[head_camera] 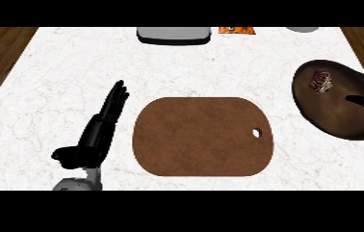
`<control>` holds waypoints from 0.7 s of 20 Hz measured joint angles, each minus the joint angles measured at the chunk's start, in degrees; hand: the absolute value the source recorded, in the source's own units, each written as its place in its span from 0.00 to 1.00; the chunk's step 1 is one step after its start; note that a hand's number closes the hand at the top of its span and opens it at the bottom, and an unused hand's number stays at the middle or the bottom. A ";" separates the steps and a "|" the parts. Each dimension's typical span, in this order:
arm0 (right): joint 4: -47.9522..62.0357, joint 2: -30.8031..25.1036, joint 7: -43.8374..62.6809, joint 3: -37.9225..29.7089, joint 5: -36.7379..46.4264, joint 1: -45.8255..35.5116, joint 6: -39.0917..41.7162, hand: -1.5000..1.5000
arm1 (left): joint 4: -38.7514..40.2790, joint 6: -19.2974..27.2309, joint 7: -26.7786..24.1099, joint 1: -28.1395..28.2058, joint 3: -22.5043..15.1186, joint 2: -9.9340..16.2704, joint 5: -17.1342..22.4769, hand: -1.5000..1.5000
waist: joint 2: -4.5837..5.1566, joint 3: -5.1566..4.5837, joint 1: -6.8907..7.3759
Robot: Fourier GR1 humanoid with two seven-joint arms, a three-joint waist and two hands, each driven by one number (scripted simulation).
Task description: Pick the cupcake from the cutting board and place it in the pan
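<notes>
Already resting in the pan point(334, 108) at the right edge: the cupcake point(320, 81), lying toward the pan's far side, tilted. Dark brown pan, oval, on the white marbled tabletop point(71, 72), well apart from the left hand point(99, 125). Left hand black, fingers straight and released, pointing away toward the far edge, holding nothing, just left of the cutting board point(202, 137). Brown cutting board at centre, rounded corners, small hole near its right side, nothing on it. Right hand visible only as a black fingertip over the pan at the right edge. Along the far edge: a grey tray-like object point(175, 34), an orange packet point(237, 30) beside it, partly cut off.
</notes>
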 measured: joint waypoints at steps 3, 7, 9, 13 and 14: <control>0.80 -2.78 -2.41 -0.52 -1.28 2.53 8.37 0.00 | 0.27 0.05 -0.99 1.13 -0.14 -0.18 -0.20 0.50 | -0.10 -0.02 -0.31; 0.39 -4.77 -4.83 0.23 -1.60 6.70 13.50 0.00 | 0.68 0.54 -0.62 0.22 -0.01 -0.68 -0.48 0.50 | -0.15 0.00 -0.56; -0.26 -4.83 -5.74 0.73 -1.76 8.57 14.15 0.00 | -0.16 0.56 -0.22 0.67 -0.21 -0.70 -0.57 0.50 | -0.25 -0.01 -0.62; -1.66 -5.77 -7.71 1.61 -2.03 12.15 14.67 0.00 | -0.67 0.62 0.02 1.14 -0.04 -0.62 -0.62 0.50 | -0.30 0.01 -0.73; -1.94 -5.74 -8.09 1.75 -2.22 12.84 14.56 0.00 | -0.51 0.62 -0.14 1.12 -0.08 -0.74 -0.65 0.50 | -0.32 0.00 -0.80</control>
